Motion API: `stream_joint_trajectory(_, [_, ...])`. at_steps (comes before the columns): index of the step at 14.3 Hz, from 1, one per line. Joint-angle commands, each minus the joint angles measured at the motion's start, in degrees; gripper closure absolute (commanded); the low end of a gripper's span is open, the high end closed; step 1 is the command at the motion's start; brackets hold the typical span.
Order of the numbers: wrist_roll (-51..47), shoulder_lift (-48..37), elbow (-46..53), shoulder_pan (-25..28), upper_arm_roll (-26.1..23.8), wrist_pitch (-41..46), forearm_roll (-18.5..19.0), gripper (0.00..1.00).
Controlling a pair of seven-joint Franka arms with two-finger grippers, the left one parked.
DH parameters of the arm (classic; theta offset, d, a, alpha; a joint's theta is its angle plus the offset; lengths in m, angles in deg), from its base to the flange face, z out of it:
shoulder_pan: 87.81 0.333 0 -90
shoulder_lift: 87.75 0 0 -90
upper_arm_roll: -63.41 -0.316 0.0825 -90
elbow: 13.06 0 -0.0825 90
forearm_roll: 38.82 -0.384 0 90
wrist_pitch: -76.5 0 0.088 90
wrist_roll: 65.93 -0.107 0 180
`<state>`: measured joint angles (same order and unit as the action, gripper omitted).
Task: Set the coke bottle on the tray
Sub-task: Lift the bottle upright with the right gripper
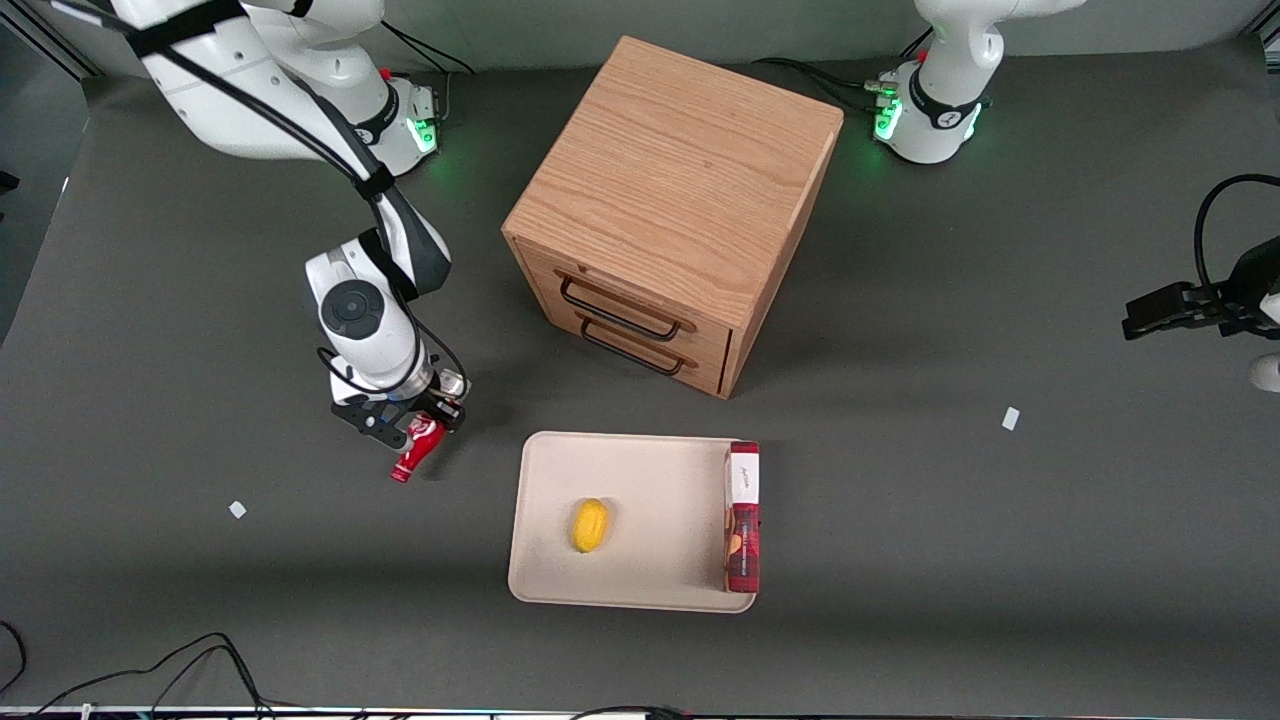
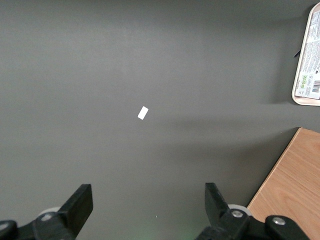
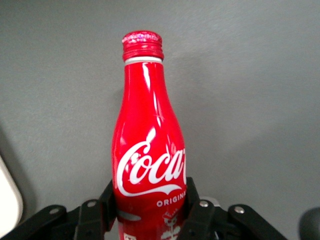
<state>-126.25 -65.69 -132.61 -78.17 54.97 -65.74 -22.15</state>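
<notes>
Nearest the front camera sits the tray, flat on the dark surface, with a yellow lemon-like fruit near its middle and a red box lying along the rim toward the parked arm's end. That leaves a bare stretch of tray toward my end, which I judge to be the natural spot for the drop.

A little farther from the camera, just off the tray's edge toward my end, my tool hangs low over the surface, clamped on the coke bottle. I grip the lower body so the bottle slants, cap pointing toward the camera and away from my wrist. It clears the surface.

Farthest stands the wooden drawer cabinet, well apart from my path.

My wrist camera gives what the front view cannot: the fingers pressed on both flanks of the bottle below the white script. The front view alone shows the route to the tray.
</notes>
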Motion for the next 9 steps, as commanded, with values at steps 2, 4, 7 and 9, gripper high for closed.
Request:
stream_joint_trajectory(2, [4.4, -8.4, 2.6, -13.2, -14.1, 14.1, -5.1, 1.00])
stream_joint_trajectory(4, [6.8, -10.2, 7.2, -22.0, -23.2, 23.7, -5.9, 1.00])
stream_joint_trajectory(7, [12.9, -10.3, 17.6, -35.6, -36.4, 39.0, -8.7, 1.00])
stream_joint_trajectory(9, [16.3, -10.2, 24.0, -40.1, -40.9, 46.1, -8.8, 1.00])
